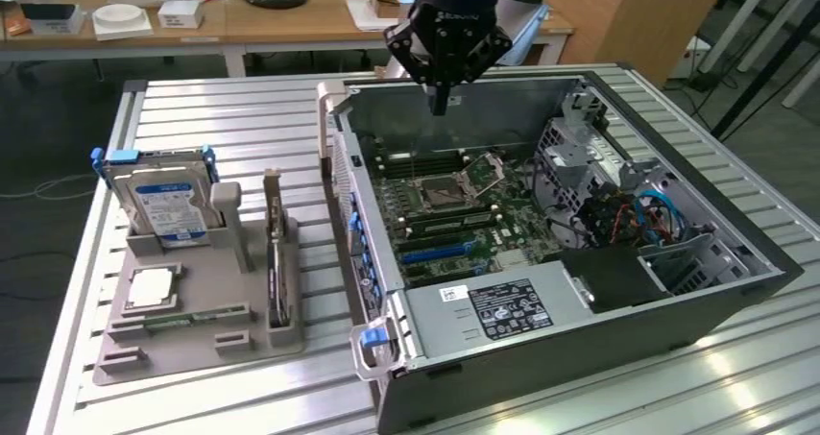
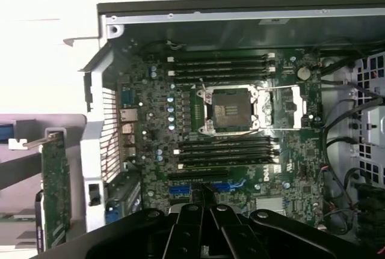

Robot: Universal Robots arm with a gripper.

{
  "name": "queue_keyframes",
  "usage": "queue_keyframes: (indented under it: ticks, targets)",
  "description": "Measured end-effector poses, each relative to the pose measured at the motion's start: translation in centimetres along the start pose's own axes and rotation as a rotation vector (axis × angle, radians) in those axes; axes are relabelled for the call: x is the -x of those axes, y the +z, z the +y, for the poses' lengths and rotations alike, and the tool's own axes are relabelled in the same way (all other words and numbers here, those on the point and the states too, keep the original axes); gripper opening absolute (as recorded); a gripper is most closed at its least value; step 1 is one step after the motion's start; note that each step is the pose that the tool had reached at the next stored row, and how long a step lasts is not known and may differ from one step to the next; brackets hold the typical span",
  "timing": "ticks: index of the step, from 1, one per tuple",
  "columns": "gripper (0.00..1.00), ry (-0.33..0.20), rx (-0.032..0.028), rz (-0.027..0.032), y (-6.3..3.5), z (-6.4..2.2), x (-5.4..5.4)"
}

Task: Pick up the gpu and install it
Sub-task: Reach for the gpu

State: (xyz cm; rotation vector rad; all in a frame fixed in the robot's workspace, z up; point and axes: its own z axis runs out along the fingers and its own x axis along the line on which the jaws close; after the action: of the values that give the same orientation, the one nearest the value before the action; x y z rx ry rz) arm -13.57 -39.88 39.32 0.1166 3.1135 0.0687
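The gpu (image 1: 275,262) is a thin dark card standing on edge in a grey holder (image 1: 205,344) on the exterior view's left, its pale bracket end up. In the wrist view the gpu (image 2: 55,193) shows a greenish face beside the case wall. My gripper (image 1: 440,104) hangs over the far end of the open computer case (image 1: 717,301), well away from the card. Its fingers are shut together and hold nothing. Through the wrist camera my gripper (image 2: 201,194) points down at the motherboard (image 2: 240,109) near the blue slots (image 2: 177,190).
A silver hard drive (image 1: 160,200) with a blue-white label stands at the holder's far end, and a square chip (image 1: 152,289) lies flat in front of it. Inside the case are the power supply (image 1: 513,305), drive cage (image 1: 583,157) and blue cables (image 1: 654,214). The table is ribbed metal (image 1: 230,128).
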Motion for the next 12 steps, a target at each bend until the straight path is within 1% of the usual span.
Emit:
queue_keyframes:
  ticks: [4, 8, 12]
  targets:
    - [0.11, 0.0, 0.0, 0.0, 0.0, -0.08, -1.0]
    - [0.11, 0.0, 0.0, 0.0001, 0.06, -0.12, -1.6]
    - [0.11, 0.0, -0.0008, 0.0012, 0.11, -0.16, -1.9]
